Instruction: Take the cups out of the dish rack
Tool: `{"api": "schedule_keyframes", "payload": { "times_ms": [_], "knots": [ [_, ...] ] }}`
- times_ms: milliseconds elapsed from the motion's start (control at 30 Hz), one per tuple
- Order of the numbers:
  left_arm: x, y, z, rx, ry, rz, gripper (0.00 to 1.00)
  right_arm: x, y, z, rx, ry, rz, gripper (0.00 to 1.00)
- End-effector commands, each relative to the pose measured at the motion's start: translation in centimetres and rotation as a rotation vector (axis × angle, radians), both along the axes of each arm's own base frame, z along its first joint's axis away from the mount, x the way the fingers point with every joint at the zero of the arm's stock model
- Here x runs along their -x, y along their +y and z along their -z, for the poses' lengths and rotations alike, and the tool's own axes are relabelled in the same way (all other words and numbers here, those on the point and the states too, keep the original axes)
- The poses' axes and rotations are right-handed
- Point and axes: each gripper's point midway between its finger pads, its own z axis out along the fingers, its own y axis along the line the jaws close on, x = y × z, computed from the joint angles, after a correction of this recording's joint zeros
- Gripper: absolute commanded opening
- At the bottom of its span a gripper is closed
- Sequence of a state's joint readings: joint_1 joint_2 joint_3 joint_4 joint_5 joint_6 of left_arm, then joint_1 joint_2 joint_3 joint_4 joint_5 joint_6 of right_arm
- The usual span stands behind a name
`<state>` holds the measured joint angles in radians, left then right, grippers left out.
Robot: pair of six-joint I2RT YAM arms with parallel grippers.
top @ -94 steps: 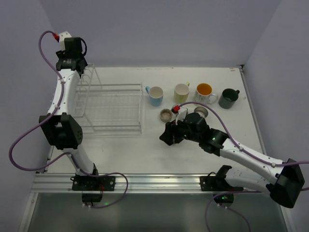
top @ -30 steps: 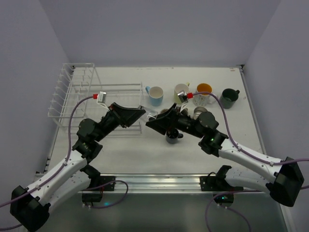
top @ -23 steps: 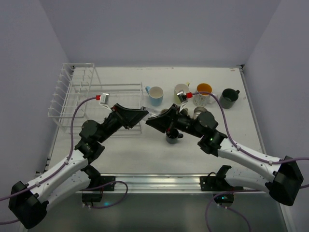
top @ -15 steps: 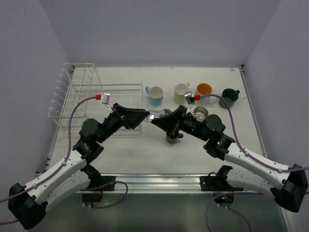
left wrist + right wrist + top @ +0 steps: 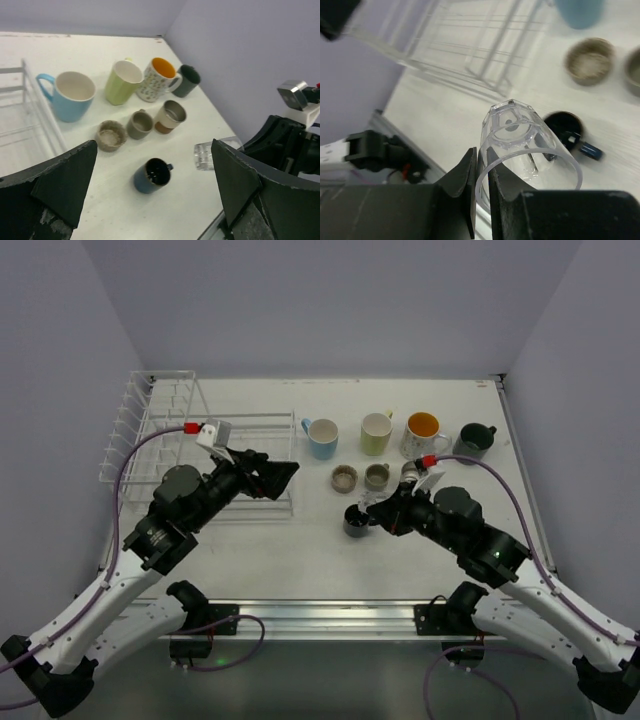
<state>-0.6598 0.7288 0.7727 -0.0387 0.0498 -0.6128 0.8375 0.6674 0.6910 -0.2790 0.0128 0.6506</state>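
table (image 5: 250,550): white, flat | walls (image 5: 330,300): pale lilac, three sides | rail (image 5: 330,618): metal, along near table edge

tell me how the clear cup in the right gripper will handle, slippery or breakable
The clear cup looks smooth and glossy, so probably slippery. The right gripper pinches only one side of its rim, so it may pivot in that hold. Thin see-through walls suggest it is light, perhaps fragile.

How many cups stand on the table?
8. Far row: light blue mug, yellow-green cup, orange-lined mug, dark green mug. Middle: two grey-brown cups, cream cup. Nearest: navy cup. The right gripper holds a glass.
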Motion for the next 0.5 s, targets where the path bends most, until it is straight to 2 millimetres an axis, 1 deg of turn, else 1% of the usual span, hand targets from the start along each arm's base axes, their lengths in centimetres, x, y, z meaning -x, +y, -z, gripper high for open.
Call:
{"api": "schedule_keyframes", "payload": {
  "times_ms": [0, 33, 67, 133, 167, 200, 267, 300, 467],
  "knots": [
    [-1.3, 3.2, 2.7, -0.285, 0.012, -0.125, 1.0, -0.8, -5.4, 3.8, 0.259, 0.097, 0.158, 0.0],
    [-1.4, 3.6, 2.3, -0.305, 0.009, -0.143, 1.0, -1.1, -6.2, 4.2, 0.287, 0.104, 0.18, 0.0],
    [-1.6, 4.2, 2.5, -0.332, 0.012, -0.171, 1.0, -1.9, -7.5, 4.8, 0.313, 0.124, 0.236, 0.0],
    [-1.6, 5.1, 2.5, -0.389, 0.0, -0.194, 1.0, -2.2, -8.9, 6.0, 0.365, 0.156, 0.27, 0.0],
    [-1.8, 5.9, 2.4, -0.407, -0.006, -0.228, 1.0, -2.8, -9.7, 6.9, 0.401, 0.191, 0.304, 0.0],
    [-1.8, 6.3, 2.3, -0.43, -0.016, -0.239, 1.0, -2.9, -10.1, 7.5, 0.43, 0.211, 0.32, 0.0],
    [-1.8, 7.2, 2.3, -0.456, -0.024, -0.272, 1.0, -3.1, -10.9, 8.4, 0.487, 0.251, 0.344, 0.0],
    [-1.8, 7.4, 2.3, -0.466, -0.032, -0.277, 1.0, -3.3, -10.9, 9.0, 0.518, 0.279, 0.344, 0.0],
    [-1.7, 8.2, 4.0, -0.506, -0.033, -0.301, 1.0, -4.2, -11.2, 10.5, 0.566, 0.347, 0.359, 0.0]
  ]
}}
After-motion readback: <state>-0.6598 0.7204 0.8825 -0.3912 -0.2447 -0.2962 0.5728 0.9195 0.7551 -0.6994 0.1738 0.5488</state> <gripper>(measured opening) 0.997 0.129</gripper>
